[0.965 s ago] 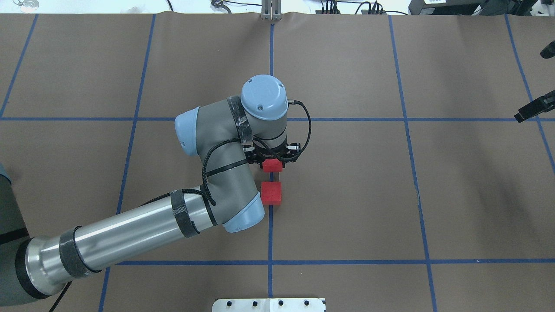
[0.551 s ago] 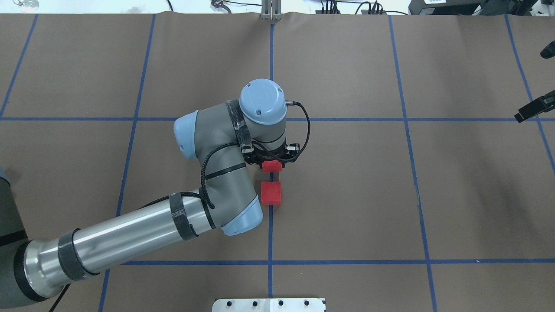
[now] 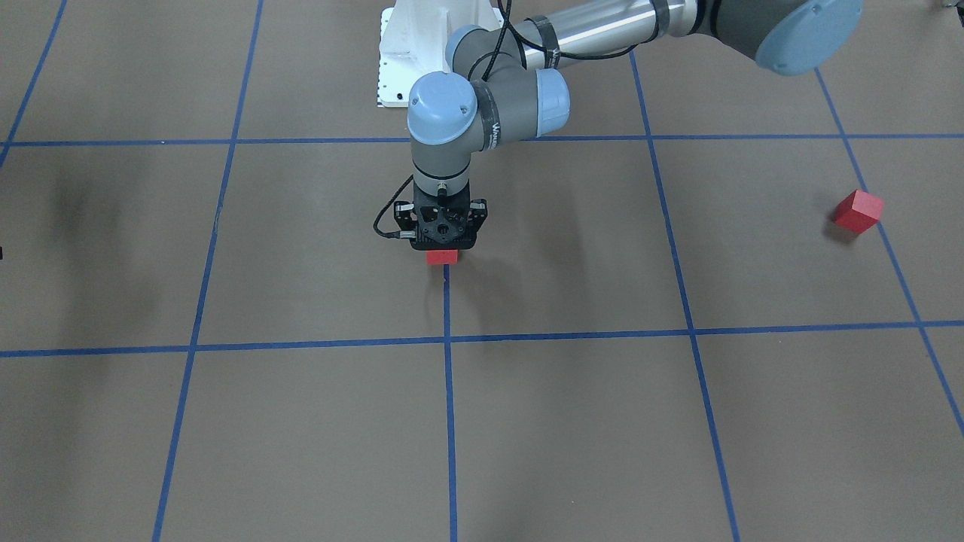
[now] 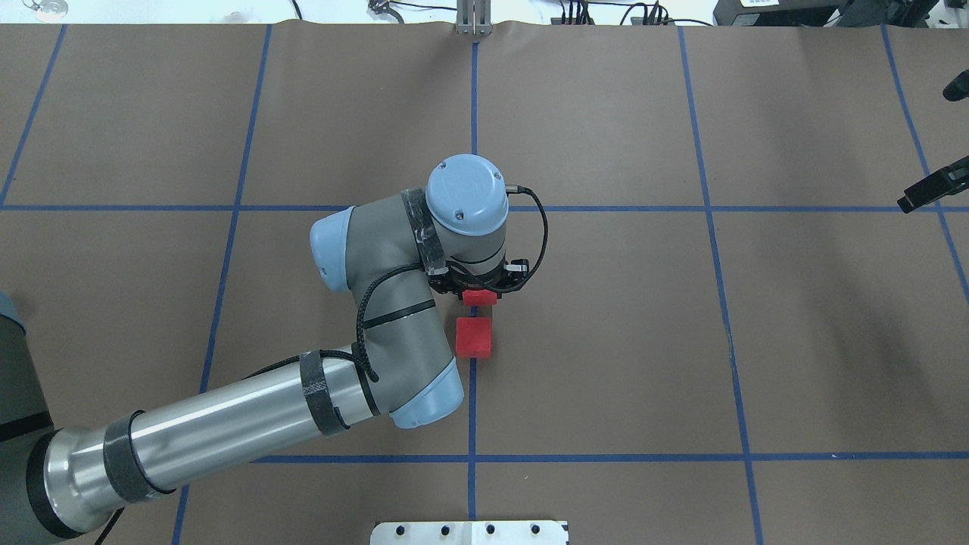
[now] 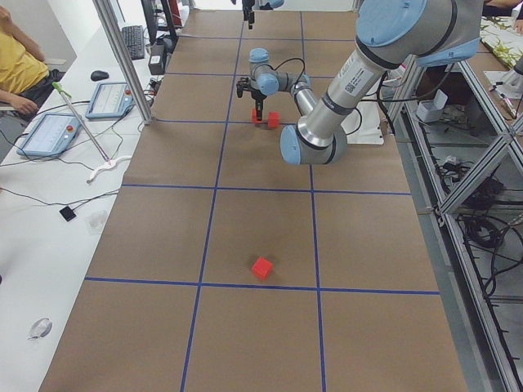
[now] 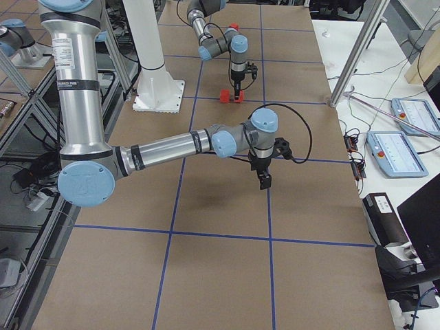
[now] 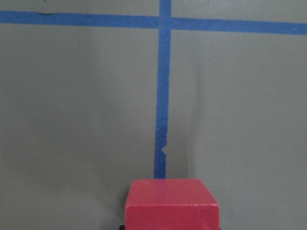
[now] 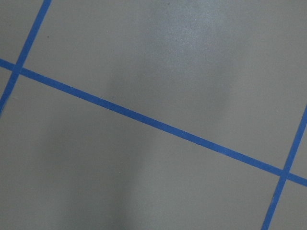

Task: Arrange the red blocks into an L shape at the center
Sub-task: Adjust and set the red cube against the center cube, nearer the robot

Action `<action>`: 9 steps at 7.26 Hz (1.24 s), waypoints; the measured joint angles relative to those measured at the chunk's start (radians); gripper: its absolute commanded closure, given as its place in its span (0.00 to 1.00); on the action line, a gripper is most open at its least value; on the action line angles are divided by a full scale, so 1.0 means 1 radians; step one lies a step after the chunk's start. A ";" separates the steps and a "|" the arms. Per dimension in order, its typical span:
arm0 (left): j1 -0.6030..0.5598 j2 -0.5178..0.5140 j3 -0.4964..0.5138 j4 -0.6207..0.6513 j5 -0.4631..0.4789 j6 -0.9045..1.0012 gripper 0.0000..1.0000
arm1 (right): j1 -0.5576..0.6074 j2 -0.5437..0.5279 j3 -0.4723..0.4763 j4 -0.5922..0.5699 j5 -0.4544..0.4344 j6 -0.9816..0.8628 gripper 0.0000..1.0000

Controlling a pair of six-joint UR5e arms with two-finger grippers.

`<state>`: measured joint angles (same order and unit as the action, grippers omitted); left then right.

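Red blocks point(image 4: 473, 337): I see matt, plain faces.
Table cover point(image 4: 606, 341): matt brown, like paper.
Tape lines point(image 4: 472, 409): smooth blue tape.
Left arm tube point(image 4: 219, 428): shiny metal.
Joint caps point(image 4: 465, 189): smooth light-blue plastic.

Left arm point(image 4: 227, 424) reaches from the near left corner toward the middle of the table, its forearm low and nearly level, bent sharply at the wrist joints point(image 4: 394, 303) so that the last link stands vertical. Left gripper point(image 3: 443, 250) points straight down, its jaws closed on a red block point(image 3: 442, 257) that shows just under the black gripper body. Right arm point(image 6: 165, 148) is folded: upper link upright, elbow point(image 6: 86, 184) low, forearm running level out to the wrist. Right gripper point(image 6: 265, 180) points down; the state of its jaws cannot be judged.
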<state>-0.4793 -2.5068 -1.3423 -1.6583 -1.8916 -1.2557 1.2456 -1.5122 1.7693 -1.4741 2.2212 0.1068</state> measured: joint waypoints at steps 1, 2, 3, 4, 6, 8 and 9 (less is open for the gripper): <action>0.006 0.000 -0.003 0.000 0.005 0.000 0.82 | 0.000 0.001 0.000 0.000 0.000 0.000 0.00; 0.010 0.008 -0.008 0.000 0.009 0.000 0.82 | 0.000 0.001 -0.001 0.000 0.000 0.000 0.00; 0.015 0.032 -0.029 0.000 0.012 0.001 0.82 | 0.000 0.001 -0.001 0.000 0.000 0.001 0.00; 0.018 0.060 -0.060 0.000 0.014 0.002 0.82 | 0.000 0.002 -0.001 0.000 0.000 0.002 0.00; 0.027 0.080 -0.085 0.002 0.015 0.001 0.82 | 0.000 0.002 -0.001 0.000 0.000 0.005 0.00; 0.034 0.076 -0.086 0.005 0.016 -0.008 0.82 | 0.000 0.003 -0.001 0.000 0.000 0.006 0.00; 0.037 0.075 -0.085 0.005 0.016 -0.017 0.81 | 0.000 0.003 -0.001 0.000 0.000 0.006 0.00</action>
<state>-0.4420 -2.4320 -1.4275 -1.6528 -1.8761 -1.2726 1.2456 -1.5094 1.7687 -1.4742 2.2212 0.1124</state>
